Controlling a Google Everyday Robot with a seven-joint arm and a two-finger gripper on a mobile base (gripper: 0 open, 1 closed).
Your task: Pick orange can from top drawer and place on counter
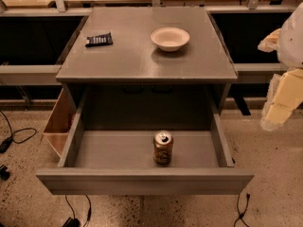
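Observation:
The orange can [163, 147] stands upright inside the open top drawer [142, 181], near the middle of its front edge, silver top up. The drawer is pulled fully out below the grey counter [137, 56]. My gripper [282, 103] is at the far right edge of the view, raised beside the cabinet, well to the right of the drawer and apart from the can. It holds nothing that I can see.
A white bowl [170, 38] and a dark snack packet [99, 39] lie on the counter's back half. A tan wooden side bin [57, 124] hangs at the cabinet's left. Cables lie on the speckled floor at left and front.

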